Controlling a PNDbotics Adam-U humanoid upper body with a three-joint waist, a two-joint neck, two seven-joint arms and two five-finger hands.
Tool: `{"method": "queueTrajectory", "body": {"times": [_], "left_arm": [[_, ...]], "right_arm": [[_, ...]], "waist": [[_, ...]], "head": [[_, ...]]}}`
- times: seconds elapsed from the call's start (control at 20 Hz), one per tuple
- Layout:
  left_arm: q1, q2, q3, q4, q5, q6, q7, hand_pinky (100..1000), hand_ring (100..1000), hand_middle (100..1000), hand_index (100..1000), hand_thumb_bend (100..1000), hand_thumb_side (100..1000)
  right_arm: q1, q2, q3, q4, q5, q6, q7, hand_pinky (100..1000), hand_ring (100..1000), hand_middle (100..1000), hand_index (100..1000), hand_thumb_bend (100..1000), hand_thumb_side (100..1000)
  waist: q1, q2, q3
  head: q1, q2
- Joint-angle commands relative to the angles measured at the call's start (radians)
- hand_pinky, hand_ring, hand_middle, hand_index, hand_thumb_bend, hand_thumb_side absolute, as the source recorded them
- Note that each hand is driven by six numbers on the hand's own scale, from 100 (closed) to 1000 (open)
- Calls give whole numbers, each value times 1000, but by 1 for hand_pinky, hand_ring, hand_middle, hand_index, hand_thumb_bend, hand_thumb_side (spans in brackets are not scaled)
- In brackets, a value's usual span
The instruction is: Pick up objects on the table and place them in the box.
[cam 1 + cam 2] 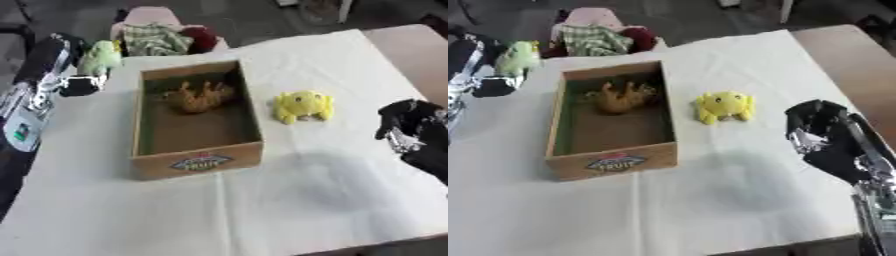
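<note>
- Your right hand (820, 131), fingers curled on nothing, has the yellow toy (724, 106) at its 10 o'clock, on the table (737, 190).
- Nothing blocks the way between them.
- The box (197, 162) beside the toy holds an orange toy (199, 96).
- Your left hand (80, 85) grips a green toy (100, 57).

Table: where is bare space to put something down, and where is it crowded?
The near part of the table, in front of the box, is bare. So is the far right corner behind the yellow toy. Inside the box, the near half is free; a brown toy fills the far end. The far left corner is crowded: left hand, green toy.
</note>
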Motion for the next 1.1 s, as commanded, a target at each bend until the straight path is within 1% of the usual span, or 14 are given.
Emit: {"method": "queueTrajectory", "body": {"times": [0.05, 0.4, 0.65, 0.8, 0.85, 0.95, 1.0, 1.1], "left_arm": [[-31, 28, -35, -73, 46, -17, -47, 617, 490, 451, 576, 129, 191], [-42, -3, -132, -132, 94, -76, -156, 622, 498, 458, 583, 150, 196], [-34, -20, -176, -144, 128, -108, -229, 623, 500, 458, 584, 181, 203], [-24, -21, -196, -157, 162, -127, -278, 631, 513, 471, 602, 231, 210], [-20, -20, -200, -163, 173, -130, -294, 637, 522, 482, 617, 285, 215], [-13, -18, -205, -176, 193, -134, -325, 646, 539, 502, 642, 350, 222], [-10, -16, -207, -182, 201, -136, -339, 651, 550, 514, 661, 415, 226], [-2, -11, -209, -195, 218, -139, -367, 665, 572, 539, 691, 503, 230]], "right_arm": [[-7, -5, -1, -14, 2, 1, 2, 502, 481, 439, 645, 100, 269], [-6, -1, 2, -14, -1, 2, 6, 502, 481, 439, 645, 100, 271], [-7, -1, 3, -14, -1, 2, 7, 502, 481, 438, 645, 100, 273], [-7, -1, 2, -14, -1, 2, 6, 502, 481, 438, 645, 100, 274], [-7, -1, 1, -15, -1, 2, 6, 502, 481, 438, 645, 100, 274], [-7, -1, 1, -15, -1, 2, 5, 502, 481, 438, 644, 100, 274], [-7, -1, 0, -15, -1, 3, 5, 502, 481, 439, 644, 100, 273], [-8, -1, -1, -15, -1, 2, 4, 502, 481, 438, 644, 100, 270]], "waist": [[-4, -21, -2], [-5, -22, -11], [-5, -20, -10], [-5, -19, -9], [-5, -18, -9], [-5, -18, -8], [-6, -18, -7], [-7, -17, -7]], "head": [[4, 1], [9, 4], [9, 6], [8, 7], [8, 7], [8, 8], [8, 8], [8, 7]]}}
